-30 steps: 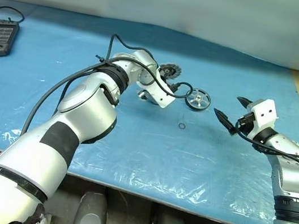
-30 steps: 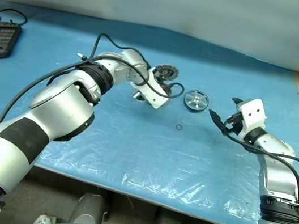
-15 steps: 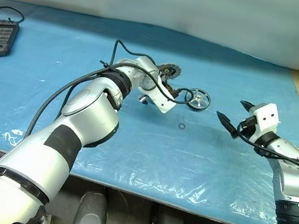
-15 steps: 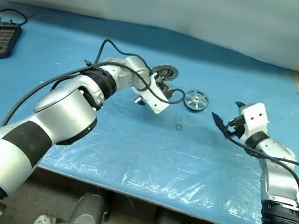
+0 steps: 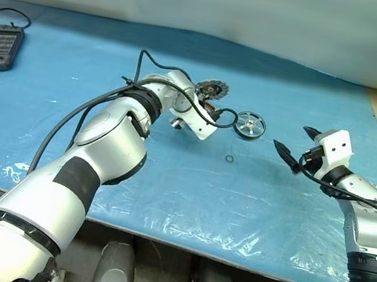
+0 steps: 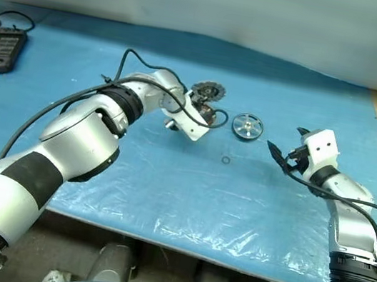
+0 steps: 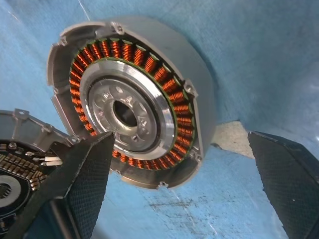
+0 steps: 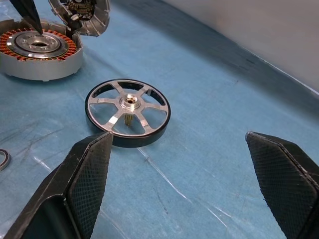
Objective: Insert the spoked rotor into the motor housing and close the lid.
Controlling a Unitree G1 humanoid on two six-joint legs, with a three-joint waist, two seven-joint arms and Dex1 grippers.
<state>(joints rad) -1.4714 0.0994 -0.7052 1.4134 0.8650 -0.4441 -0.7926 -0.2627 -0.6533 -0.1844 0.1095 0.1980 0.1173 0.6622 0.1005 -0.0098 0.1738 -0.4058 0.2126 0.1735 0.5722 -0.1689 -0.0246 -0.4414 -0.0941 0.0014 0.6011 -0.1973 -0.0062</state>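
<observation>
Nearest you, your right gripper (image 5: 291, 145) hangs wide apart, holding nothing, pointed at the spoked rotor (image 8: 127, 112) flat on the blue table (image 5: 252, 195). Farther left, your left gripper (image 7: 179, 194) gapes empty over the motor housing (image 7: 132, 102), whose lid (image 7: 20, 164) is half cut off behind one finger.

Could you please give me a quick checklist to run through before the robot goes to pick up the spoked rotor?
1. Right gripper jaws open: ok.
2. Spoked rotor lying flat on the blue table cover, free of both grippers: ok.
3. Motor housing bore free, nothing inserted: ok.
4. Lid swung open, off the housing: ok.
5. Left gripper clear of the housing: not ok, its open jaws hover over it.
6. Small loose ring out of the way: ok.
</observation>
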